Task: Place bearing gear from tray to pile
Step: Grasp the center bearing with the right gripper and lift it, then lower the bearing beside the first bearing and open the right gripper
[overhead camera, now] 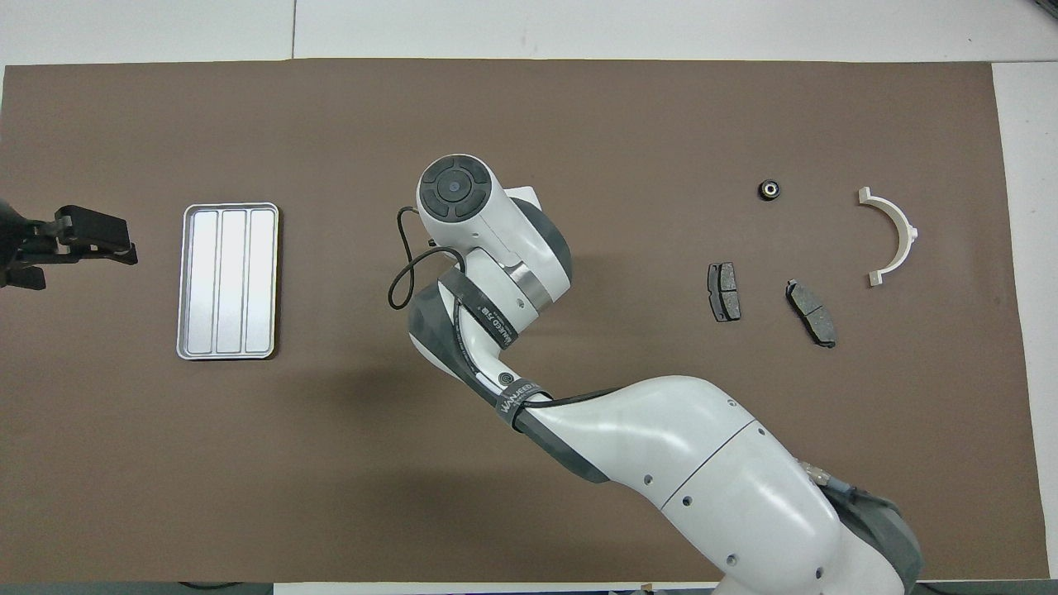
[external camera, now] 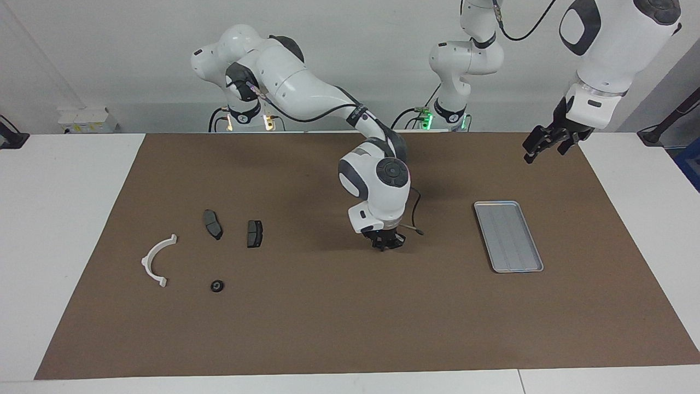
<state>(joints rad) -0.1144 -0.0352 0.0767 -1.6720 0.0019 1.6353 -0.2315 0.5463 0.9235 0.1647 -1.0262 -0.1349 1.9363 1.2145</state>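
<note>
Ribbed metal tray (external camera: pixel 508 236); right gripper (external camera: pixel 384 245) closed on a small part, left gripper (external camera: pixel 538 146) spread.

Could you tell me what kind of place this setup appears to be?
Probably a robotics lab bench: two white arms stand at a table under a brown mat holding a metal tray, two brake pads and a white bracket.

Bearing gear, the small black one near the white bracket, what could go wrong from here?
The bearing gear is small and round; a brush could roll it away. The right gripper is closed on a small part, low at the mat; swinging sideways could sweep the dark plates. The left gripper waits over the mat by the tray.
</note>
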